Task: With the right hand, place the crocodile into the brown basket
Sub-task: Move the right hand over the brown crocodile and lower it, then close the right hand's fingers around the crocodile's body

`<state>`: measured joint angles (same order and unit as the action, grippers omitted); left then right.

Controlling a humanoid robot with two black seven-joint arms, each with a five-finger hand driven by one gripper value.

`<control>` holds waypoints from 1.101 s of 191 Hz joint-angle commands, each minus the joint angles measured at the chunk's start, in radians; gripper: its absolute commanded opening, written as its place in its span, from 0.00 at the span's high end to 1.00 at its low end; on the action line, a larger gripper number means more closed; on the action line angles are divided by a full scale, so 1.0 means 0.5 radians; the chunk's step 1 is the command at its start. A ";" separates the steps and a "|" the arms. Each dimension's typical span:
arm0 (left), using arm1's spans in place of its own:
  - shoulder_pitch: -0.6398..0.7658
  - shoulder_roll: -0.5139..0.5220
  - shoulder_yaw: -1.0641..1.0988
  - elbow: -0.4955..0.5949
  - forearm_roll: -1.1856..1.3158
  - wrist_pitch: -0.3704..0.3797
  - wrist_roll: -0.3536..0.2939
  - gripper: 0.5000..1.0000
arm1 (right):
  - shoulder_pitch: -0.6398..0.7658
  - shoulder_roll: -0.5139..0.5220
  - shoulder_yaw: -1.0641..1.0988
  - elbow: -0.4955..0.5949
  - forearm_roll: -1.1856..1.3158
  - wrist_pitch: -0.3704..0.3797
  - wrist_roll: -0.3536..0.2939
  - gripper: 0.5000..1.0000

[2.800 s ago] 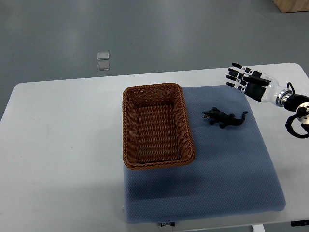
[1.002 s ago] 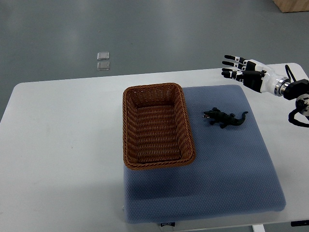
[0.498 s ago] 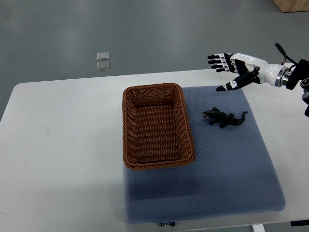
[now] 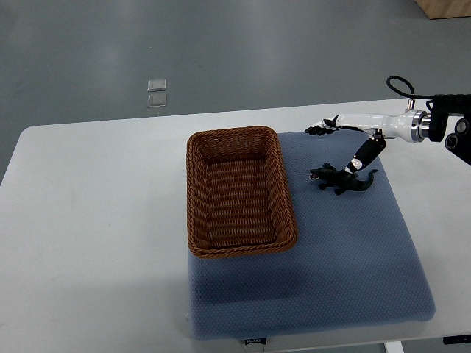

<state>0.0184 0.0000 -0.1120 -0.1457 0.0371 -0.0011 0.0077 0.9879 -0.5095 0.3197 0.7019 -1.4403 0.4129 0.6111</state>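
Bare mat (image 4: 346,250) lies between crocodile (image 4: 343,181) and basket (image 4: 290,197).

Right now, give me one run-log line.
right hand open over crocodile | crocodile on blue mat, not grasped | brown basket empty

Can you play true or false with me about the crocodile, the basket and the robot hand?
1. The crocodile lies on the blue mat, to the right of the brown basket. True.
2. The crocodile is already inside the basket. False: the basket is empty and the crocodile lies outside it.
3. The right robot hand is spread open just above the crocodile. True.
4. The left robot hand is holding the basket. False: no left robot hand shows in the picture, and nothing touches the basket.
5. The right robot hand has lifted the crocodile up. False: the crocodile rests on the mat.
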 commanded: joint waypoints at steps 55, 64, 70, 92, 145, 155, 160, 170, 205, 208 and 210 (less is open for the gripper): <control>0.000 0.000 0.000 0.000 -0.001 0.002 0.000 0.00 | -0.006 -0.024 -0.133 0.115 -0.417 -0.255 0.000 0.14; 0.003 0.000 0.000 0.000 0.002 0.002 0.000 0.00 | -0.006 -0.024 -0.161 0.115 -0.445 -0.289 0.000 0.14; 0.000 0.000 0.000 0.000 -0.001 -0.001 0.000 0.00 | -0.006 -0.024 -0.182 0.115 -0.460 -0.313 0.000 0.14; 0.000 0.000 0.000 0.000 0.002 -0.001 0.000 0.00 | -0.006 -0.024 -0.240 0.112 -0.522 -0.381 0.000 0.14; 0.000 0.000 0.000 0.000 -0.001 -0.001 0.000 0.00 | -0.009 0.016 -0.280 0.035 -0.549 -0.485 0.000 0.14; 0.000 0.000 0.000 0.000 -0.001 -0.001 0.000 0.00 | -0.012 0.016 -0.283 0.032 -0.552 -0.485 0.000 0.14; 0.000 0.000 0.000 0.000 -0.001 -0.001 -0.003 0.00 | -0.012 0.016 -0.283 0.029 -0.552 -0.485 0.000 0.14; 0.003 0.000 0.000 0.000 0.002 -0.001 0.000 0.00 | -0.012 0.016 -0.283 0.026 -0.552 -0.494 0.000 0.14; 0.000 0.000 0.000 0.000 -0.001 -0.001 0.000 0.00 | -0.015 0.047 -0.286 0.011 -0.580 -0.611 0.000 0.14; 0.000 0.000 0.000 0.000 -0.001 -0.001 0.000 0.00 | -0.015 0.047 -0.290 0.011 -0.580 -0.614 0.000 0.14; 0.000 0.000 0.000 0.000 -0.001 0.002 0.000 0.00 | -0.015 0.047 -0.293 0.011 -0.580 -0.617 0.000 0.14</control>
<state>0.0185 0.0000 -0.1120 -0.1457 0.0374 -0.0010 0.0077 0.9808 -0.4942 0.1782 0.7099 -1.7270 0.1284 0.6108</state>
